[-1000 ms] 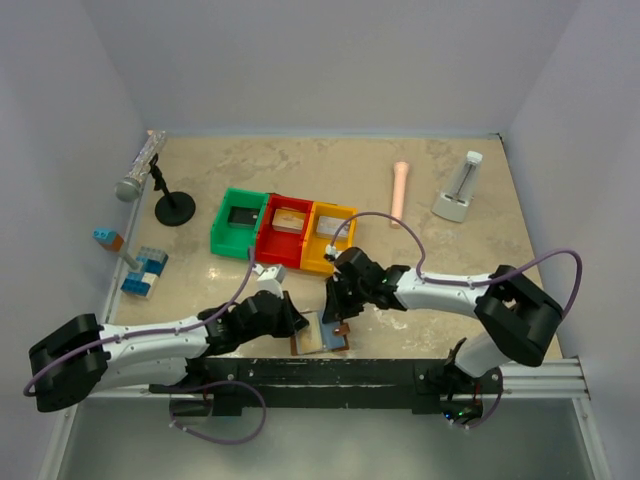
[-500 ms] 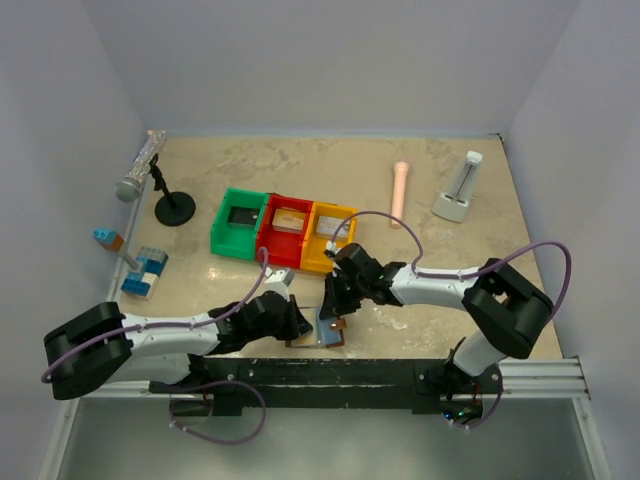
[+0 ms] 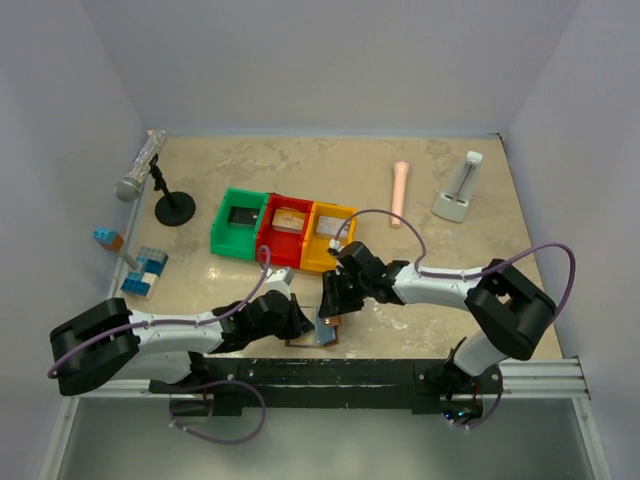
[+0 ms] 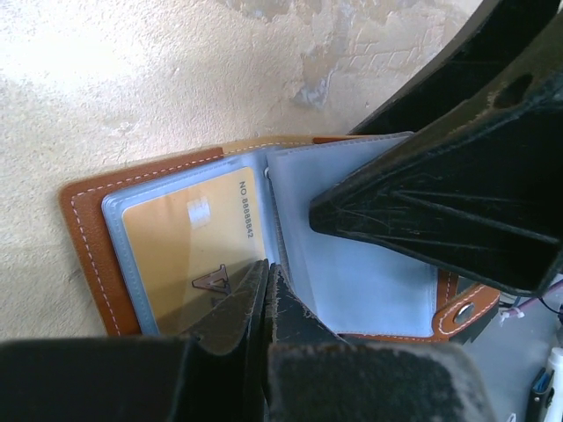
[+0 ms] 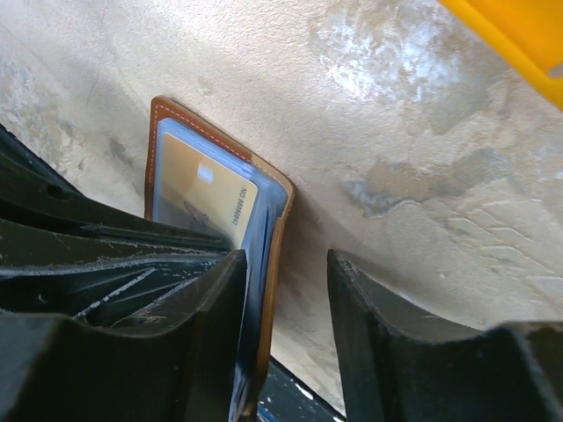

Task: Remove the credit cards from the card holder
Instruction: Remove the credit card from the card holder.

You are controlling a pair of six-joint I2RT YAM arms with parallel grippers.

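The card holder (image 3: 326,329) is near the table's front edge, between both grippers. In the left wrist view it is open (image 4: 84,229): brown rim, pale blue inside, with a gold credit card (image 4: 180,237) in the left clear pocket. My left gripper (image 4: 266,280) has its fingers pressed together at the holder's fold, seemingly pinching an inner leaf. My right gripper (image 5: 286,264) is open and straddles the holder's right flap (image 5: 271,264), which stands on edge against its left finger. The right finger (image 4: 440,202) fills the upper right of the left wrist view. From the top, the left gripper (image 3: 296,320) and right gripper (image 3: 335,302) almost meet.
Green (image 3: 238,222), red (image 3: 284,230) and yellow (image 3: 328,238) bins stand just behind the grippers. A microphone on a stand (image 3: 140,170) and blue bricks (image 3: 145,272) are at the left. A pink cylinder (image 3: 400,192) and a white stand (image 3: 460,190) are at the back right. A black rail (image 3: 400,372) runs along the front.
A second ago the holder lay open and flat. Its right flap now stands up against the right gripper. The left gripper has hardly moved and is at the fold.
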